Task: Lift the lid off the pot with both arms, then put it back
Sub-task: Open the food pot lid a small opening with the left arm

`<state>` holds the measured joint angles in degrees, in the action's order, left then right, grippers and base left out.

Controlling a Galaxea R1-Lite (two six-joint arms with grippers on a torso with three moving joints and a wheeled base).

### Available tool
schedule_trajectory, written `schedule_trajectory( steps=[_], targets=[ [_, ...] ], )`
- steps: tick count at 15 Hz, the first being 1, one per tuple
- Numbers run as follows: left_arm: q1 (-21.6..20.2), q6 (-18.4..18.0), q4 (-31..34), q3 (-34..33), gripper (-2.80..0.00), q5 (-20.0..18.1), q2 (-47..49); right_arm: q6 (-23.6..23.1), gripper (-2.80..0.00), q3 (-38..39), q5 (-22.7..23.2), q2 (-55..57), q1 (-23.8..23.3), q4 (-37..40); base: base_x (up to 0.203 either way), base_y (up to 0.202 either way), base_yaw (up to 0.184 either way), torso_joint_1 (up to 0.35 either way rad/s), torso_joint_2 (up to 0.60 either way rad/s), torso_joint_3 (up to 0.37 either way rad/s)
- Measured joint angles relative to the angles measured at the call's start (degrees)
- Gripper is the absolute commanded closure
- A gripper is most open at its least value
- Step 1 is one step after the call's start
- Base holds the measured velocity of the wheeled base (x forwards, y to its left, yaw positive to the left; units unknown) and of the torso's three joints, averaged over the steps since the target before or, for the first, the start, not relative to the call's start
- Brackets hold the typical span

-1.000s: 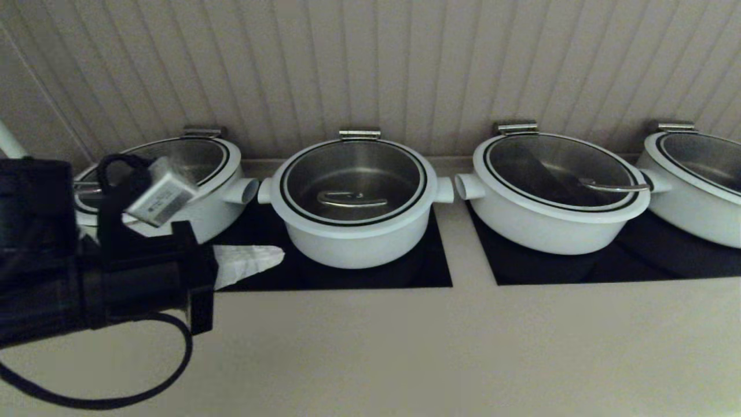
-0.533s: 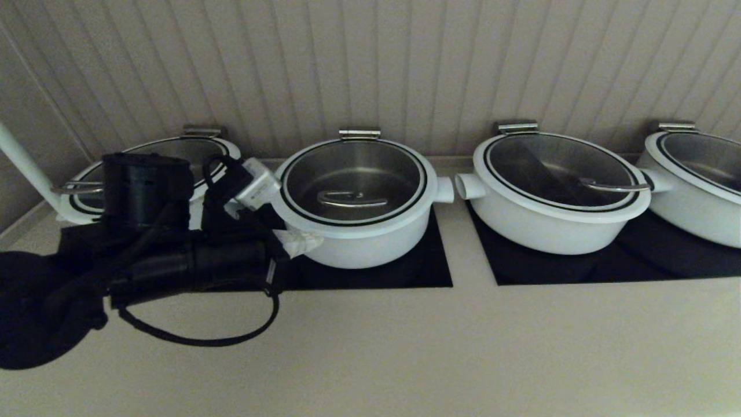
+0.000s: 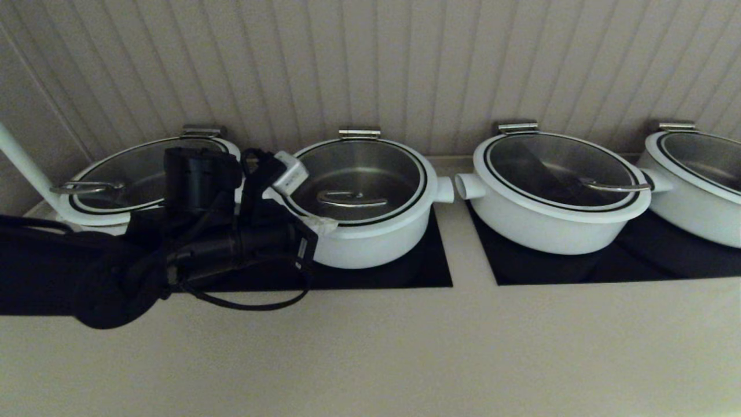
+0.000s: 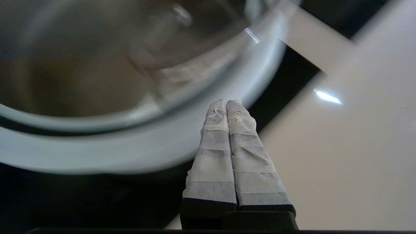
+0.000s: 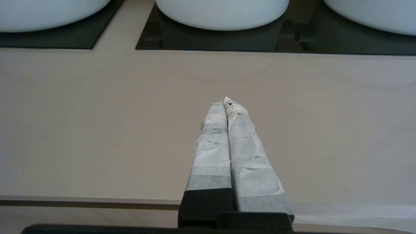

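A white pot [image 3: 370, 246] stands second from the left, with a glass lid [image 3: 353, 171] on it and a metal handle [image 3: 351, 200] on the lid. My left gripper [image 3: 326, 225] is shut and empty, its taped tips at the pot's front-left rim. In the left wrist view the gripper [image 4: 226, 102] lies just over the white rim [image 4: 130, 149], with the glass lid [image 4: 81, 65] beyond. My right gripper [image 5: 226, 102] is out of the head view. It is shut and empty, low over the beige counter, short of the pots.
Three more lidded white pots stand in the row: one at far left [image 3: 116, 179], two to the right [image 3: 556, 197] [image 3: 700, 185]. Black cooktop panels [image 3: 544, 269] lie under them. A panelled wall rises right behind. The beige counter [image 3: 405, 347] runs in front.
My left arm has swung from the far left edge to the right and forward, bringing its shut fingertips up to the second pot's front-left rim. The pots and lids have not moved.
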<state>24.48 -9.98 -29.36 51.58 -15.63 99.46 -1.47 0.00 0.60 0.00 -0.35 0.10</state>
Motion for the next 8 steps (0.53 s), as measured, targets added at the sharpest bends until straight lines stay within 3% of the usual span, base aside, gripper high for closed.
schedule_trajectory(
  steps=[2, 8],
  targets=[
    [0.0, 0.9, -2.7, 1.1, 0.0, 2.2, 1.6, 0.0, 0.0, 0.0, 0.0, 0.0, 0.0, 0.0, 0.0, 0.0, 0.0, 0.0, 0.0, 0.0],
    [-0.1, 1.4, -2.9, 2.5, 0.0, 2.5, 4.2, 0.0, 0.0, 0.0, 0.0, 0.0, 0.0, 0.0, 0.0, 0.0, 0.0, 0.0, 0.0, 0.0]
  ],
)
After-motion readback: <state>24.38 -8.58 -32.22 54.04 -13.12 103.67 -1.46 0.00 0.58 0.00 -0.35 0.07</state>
